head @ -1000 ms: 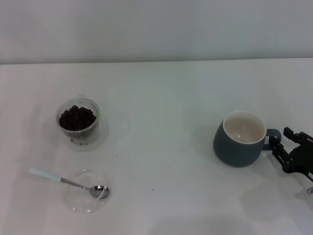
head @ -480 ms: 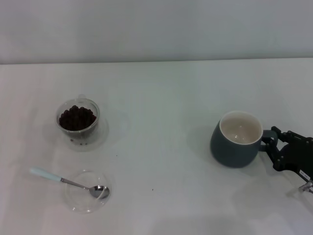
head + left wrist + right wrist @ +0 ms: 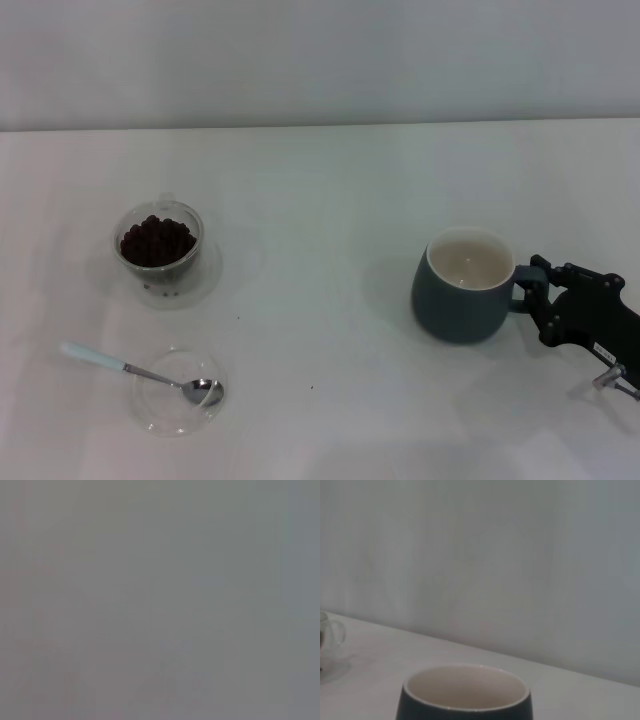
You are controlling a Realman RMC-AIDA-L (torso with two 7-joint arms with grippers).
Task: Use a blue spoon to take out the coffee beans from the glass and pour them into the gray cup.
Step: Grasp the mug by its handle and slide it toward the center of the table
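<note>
The gray cup, dark blue-gray with a cream inside, stands at the right of the white table and is empty. My right gripper is shut on its loop handle from the right. The cup's rim also shows close up in the right wrist view. The glass with the coffee beans stands at the left. The blue spoon lies in front of it, its bowl resting in a flat clear dish. My left gripper is out of view; the left wrist view shows only plain grey.
A pale wall runs behind the table's far edge. The glass's small handle shows at the edge of the right wrist view. Bare tabletop lies between the glass and the gray cup.
My right gripper has slid the gray cup to the left and slightly toward me, along with its own arm. The glass, spoon and dish have not moved.
</note>
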